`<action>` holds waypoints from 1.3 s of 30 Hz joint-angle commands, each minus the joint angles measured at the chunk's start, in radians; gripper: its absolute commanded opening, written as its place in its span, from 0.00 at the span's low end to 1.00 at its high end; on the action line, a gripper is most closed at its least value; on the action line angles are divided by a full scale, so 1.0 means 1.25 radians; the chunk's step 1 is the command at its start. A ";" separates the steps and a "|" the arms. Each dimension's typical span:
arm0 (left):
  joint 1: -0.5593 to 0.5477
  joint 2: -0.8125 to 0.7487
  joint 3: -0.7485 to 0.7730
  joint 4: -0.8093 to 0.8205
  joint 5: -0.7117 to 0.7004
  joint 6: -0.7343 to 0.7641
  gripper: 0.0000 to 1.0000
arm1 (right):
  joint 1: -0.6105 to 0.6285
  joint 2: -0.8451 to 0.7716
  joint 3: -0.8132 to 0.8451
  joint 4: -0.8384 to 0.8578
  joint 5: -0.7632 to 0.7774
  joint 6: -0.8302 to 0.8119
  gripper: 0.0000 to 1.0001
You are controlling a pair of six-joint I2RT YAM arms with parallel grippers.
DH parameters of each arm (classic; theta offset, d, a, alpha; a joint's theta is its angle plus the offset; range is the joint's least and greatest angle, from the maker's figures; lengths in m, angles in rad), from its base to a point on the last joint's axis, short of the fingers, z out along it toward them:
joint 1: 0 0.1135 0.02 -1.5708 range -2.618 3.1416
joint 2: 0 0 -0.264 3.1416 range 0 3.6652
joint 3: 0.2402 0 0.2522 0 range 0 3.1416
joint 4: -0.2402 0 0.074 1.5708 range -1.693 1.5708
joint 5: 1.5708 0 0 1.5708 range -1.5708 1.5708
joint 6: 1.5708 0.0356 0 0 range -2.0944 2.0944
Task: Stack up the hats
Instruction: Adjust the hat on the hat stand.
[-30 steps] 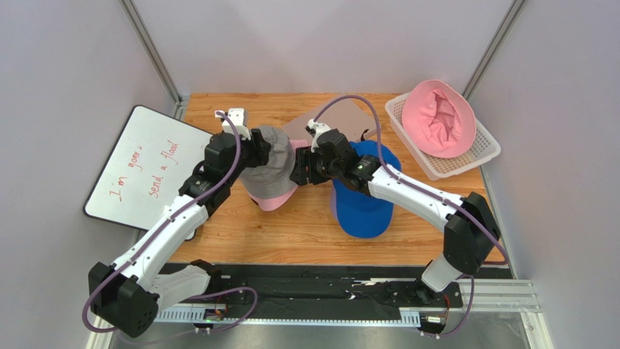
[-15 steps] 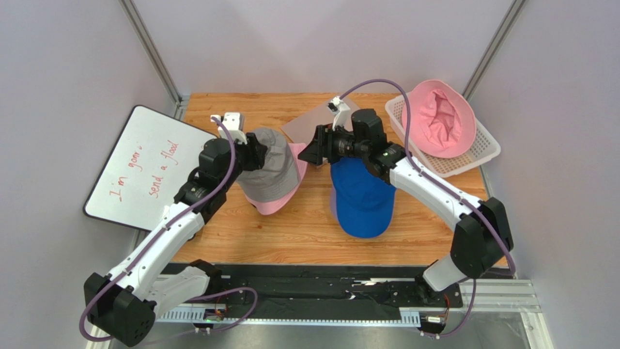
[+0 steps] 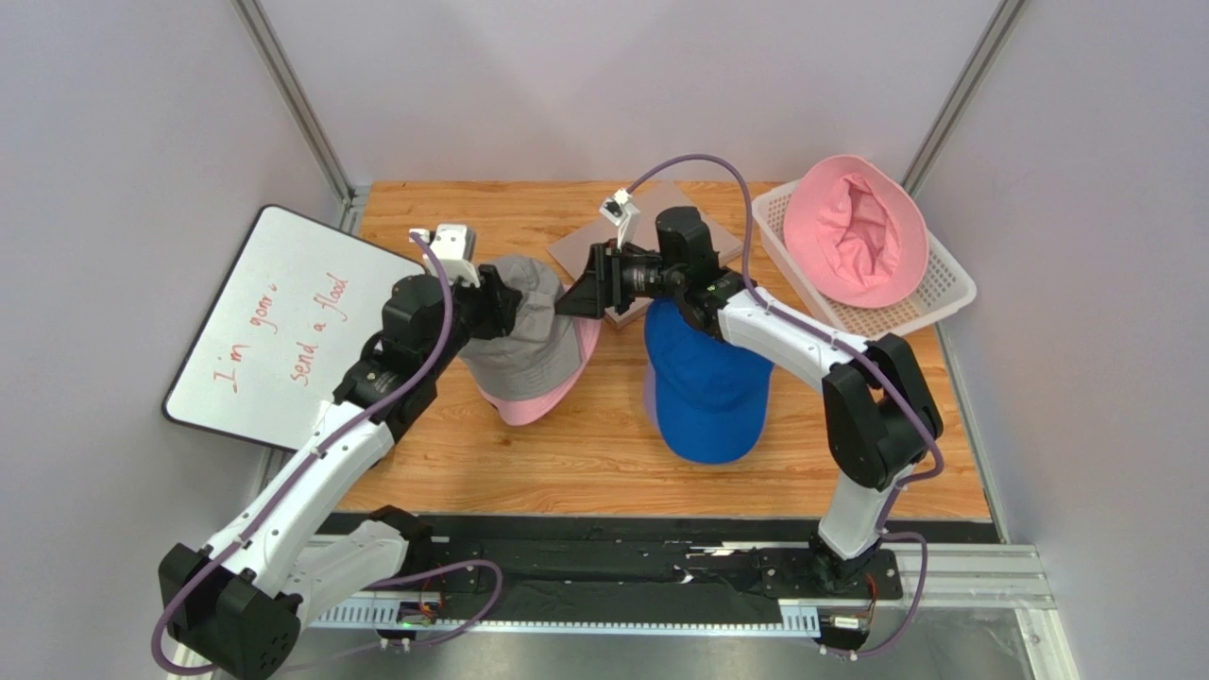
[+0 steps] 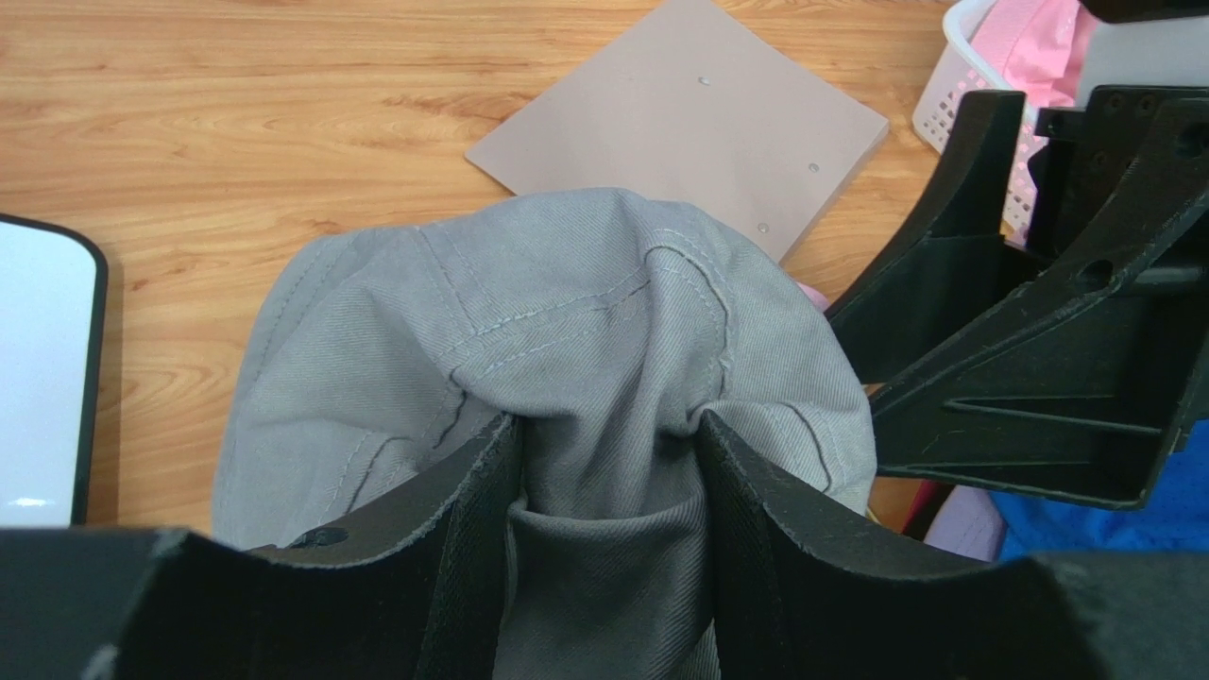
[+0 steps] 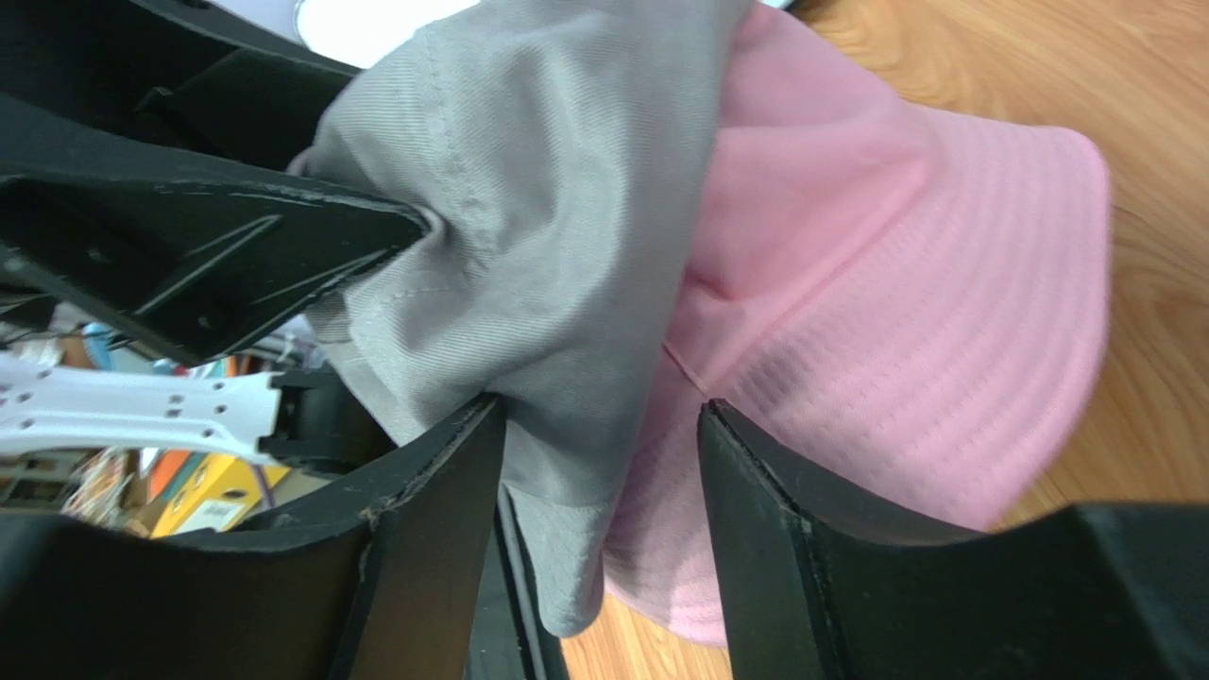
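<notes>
Fabric of the grey hat (image 3: 532,329), sitting over a pink cap (image 3: 534,407) on the counter (image 3: 596,456), is bunching in the clenched left gripper (image 4: 608,489), while the right gripper (image 5: 596,489) is straddling both brims, grip unclear.

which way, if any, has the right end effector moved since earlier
Yes, the right end effector moved away from the blue cap, back toward the tan board.

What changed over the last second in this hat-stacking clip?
The right gripper swung from over the blue cap toward the far edge of the table, elbow folding inward; its jaws straddle the edges of the grey hat and pink cap. The left gripper stays pinched on the grey hat. Blue cap and pink bucket hat unchanged.
</notes>
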 commanded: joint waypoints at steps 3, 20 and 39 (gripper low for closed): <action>0.002 -0.001 -0.025 -0.033 0.030 0.023 0.53 | 0.019 0.040 0.018 0.187 -0.149 0.065 0.62; 0.002 -0.025 -0.024 -0.099 -0.080 0.022 0.50 | 0.027 -0.138 0.078 -0.243 0.285 -0.141 0.00; 0.002 0.002 -0.004 -0.091 -0.055 0.022 0.50 | 0.025 -0.291 -0.013 -0.306 0.363 -0.173 0.15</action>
